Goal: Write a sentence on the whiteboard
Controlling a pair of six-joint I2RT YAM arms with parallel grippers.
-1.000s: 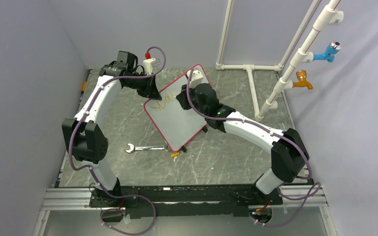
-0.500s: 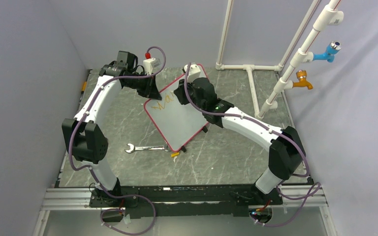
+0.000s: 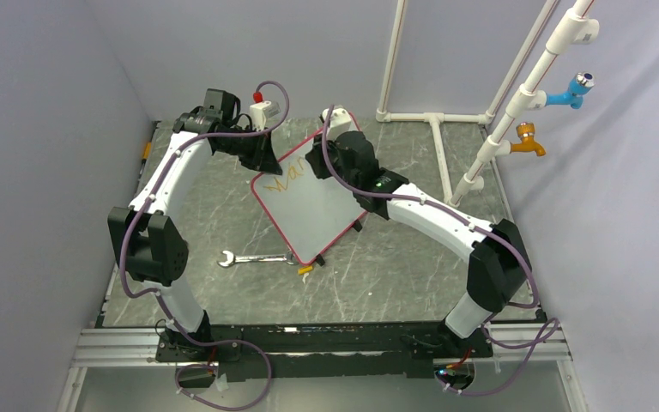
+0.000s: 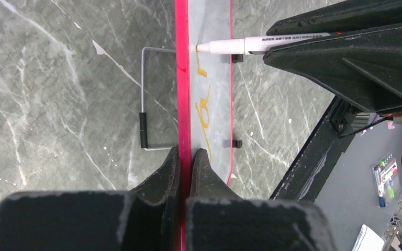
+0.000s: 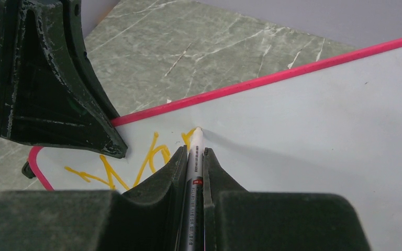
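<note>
Right gripper (image 5: 193,152) is clenching a slim white marker pen (image 4: 225,47) — tip pressing the flat white red-rimmed whiteboard (image 3: 313,210) beside yellow strokes (image 5: 152,159). Left gripper (image 4: 186,155) is pinching the board's rim, propping it tilted over the grey marble worktop (image 3: 395,275) — likely steadying it for writing.

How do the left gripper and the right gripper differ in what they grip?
The left gripper clamps the whiteboard by its pink rim; the right gripper clamps a white marker. The left steadies the board; the right presses the tip on it. Both are shut.
</note>
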